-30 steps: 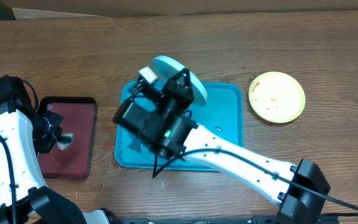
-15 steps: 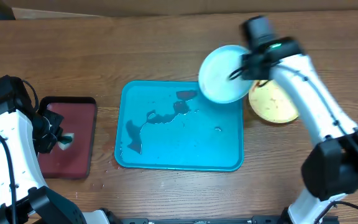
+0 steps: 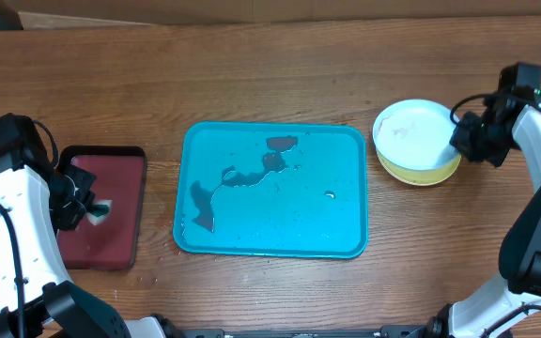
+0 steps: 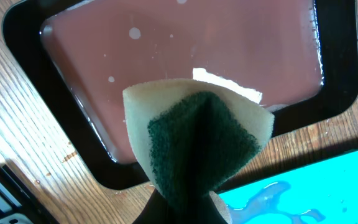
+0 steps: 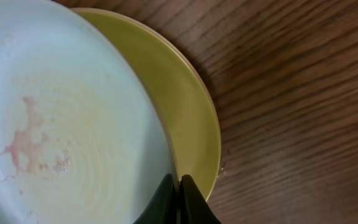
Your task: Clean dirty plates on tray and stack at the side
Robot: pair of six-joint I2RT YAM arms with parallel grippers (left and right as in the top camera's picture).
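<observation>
Clamped tight in the right gripper's jaws: the rim of a pale, red-smeared round plate, set over a yellow-green round plate on the wooden table, right of the wet teal-blue rectangular plastic tray. Squeezed in the left gripper's jaws: a folded yellow-and-green sponge, above a dark red, black-rimmed tray.

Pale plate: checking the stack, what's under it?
The yellow-green plate, only part of its rim showing. The pale plate covers its middle, so any smears there are hidden.
</observation>
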